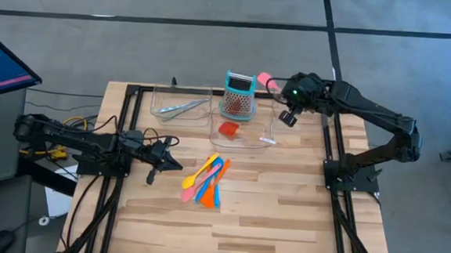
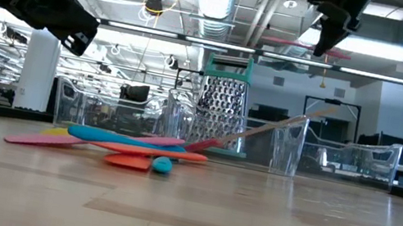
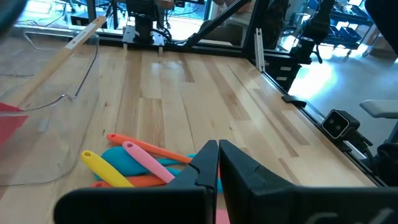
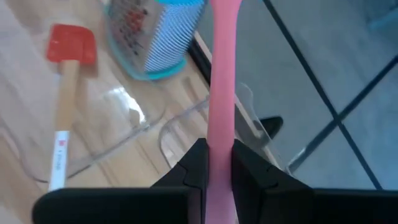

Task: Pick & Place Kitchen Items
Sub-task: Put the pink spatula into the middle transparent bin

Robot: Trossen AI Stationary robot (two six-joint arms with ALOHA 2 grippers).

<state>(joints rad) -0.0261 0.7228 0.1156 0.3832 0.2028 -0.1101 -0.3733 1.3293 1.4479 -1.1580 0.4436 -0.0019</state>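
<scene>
Overhead and level views of a wooden tabletop [image 1: 283, 216] with two arms. The right pincer [image 4: 217, 163] is raised above the far edge of the tabletop, beside the teal-topped grater [image 1: 239, 94], and grasps a pink utensil [image 4: 221, 93] by its slim handle; the handle runs straight between the two fingers [image 4: 196, 168] and its rounded end projects beyond the pincer over the tabletop's far edge. Below it and to its left lie three clear plastic trays: the right tray is empty; the middle tray [image 1: 266, 137] holds a red spatula [image 1: 228, 129] with a pale wooden handle that leans on the tray's wall; the left tray [image 1: 160, 99] holds silvery metal tongs [image 1: 181, 108]. The left pincer [image 3: 217, 163] is clenched and empty, hanging low over the tabletop just beside a loose pile of utensils [image 1: 204, 180] in yellow, orange, pink and blue that lies near the tabletop's middle, in front of the trays.
</scene>
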